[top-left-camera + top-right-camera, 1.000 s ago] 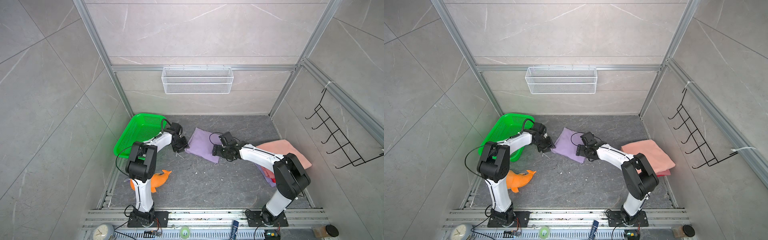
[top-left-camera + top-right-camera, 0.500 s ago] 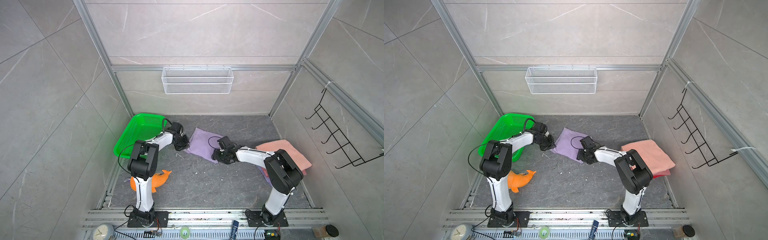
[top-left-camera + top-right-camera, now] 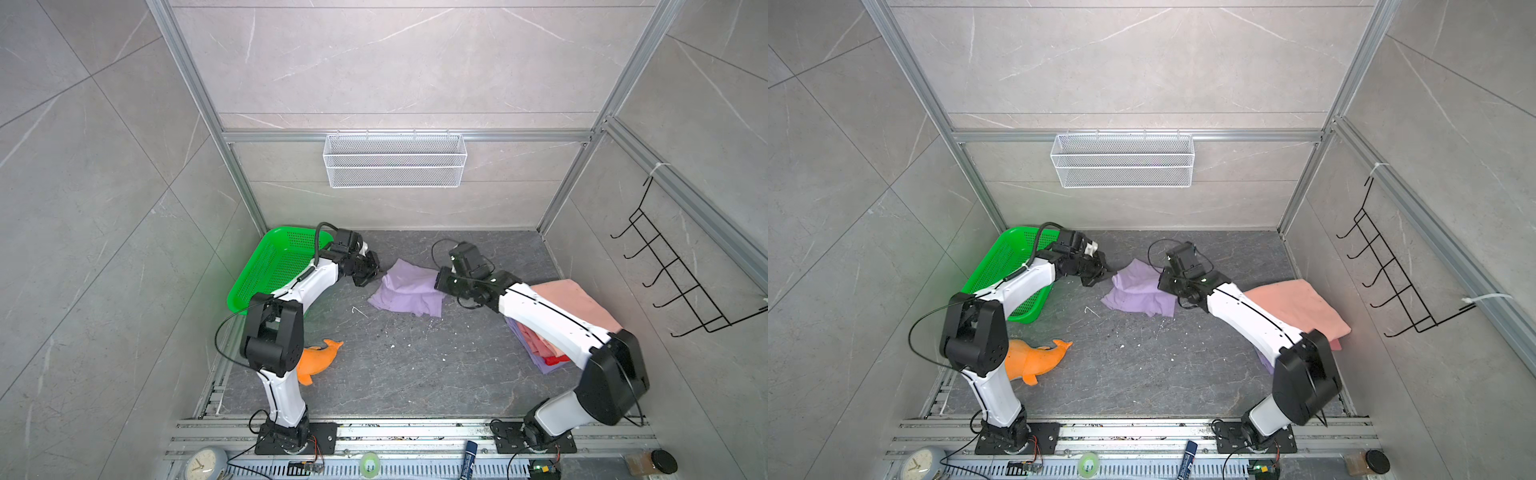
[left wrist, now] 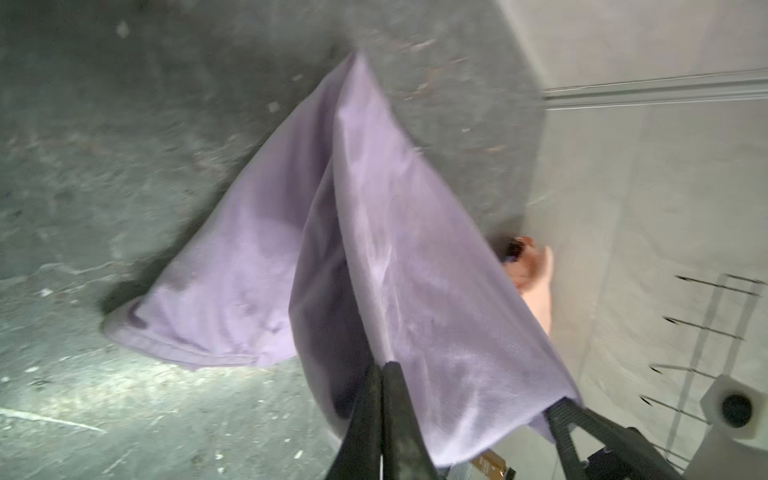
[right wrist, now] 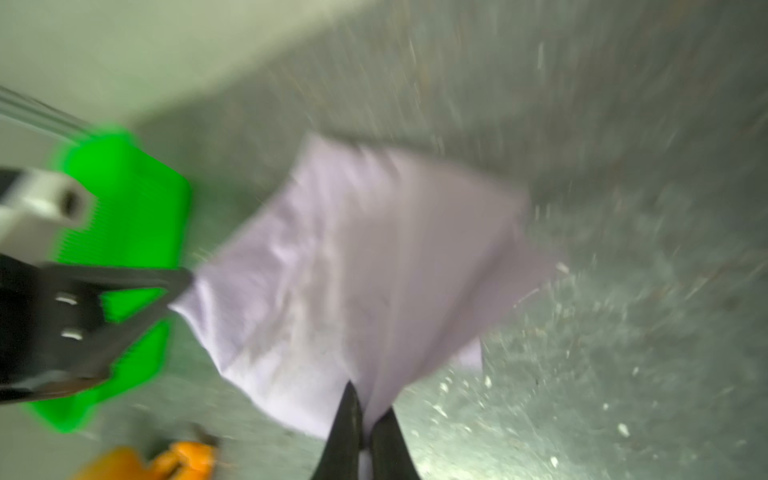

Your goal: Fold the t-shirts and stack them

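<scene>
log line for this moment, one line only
phase: folding | left jaws: shut on lilac t-shirt | right jaws: shut on same shirt | shirt: partly off floor | stack: salmon-pink on top

You have the lilac t-shirt [image 3: 409,291] in the middle of the floor [image 3: 395,365]. It is rumpled and half folded, with two corners lifted and the rest draping down onto the floor. Well to its right, the salmon-pink t-shirt [image 3: 569,297] tops a folded stack, with the red t-shirt [image 3: 552,360] and a second lilac shirt [image 3: 540,365] peeking out beneath.
</scene>
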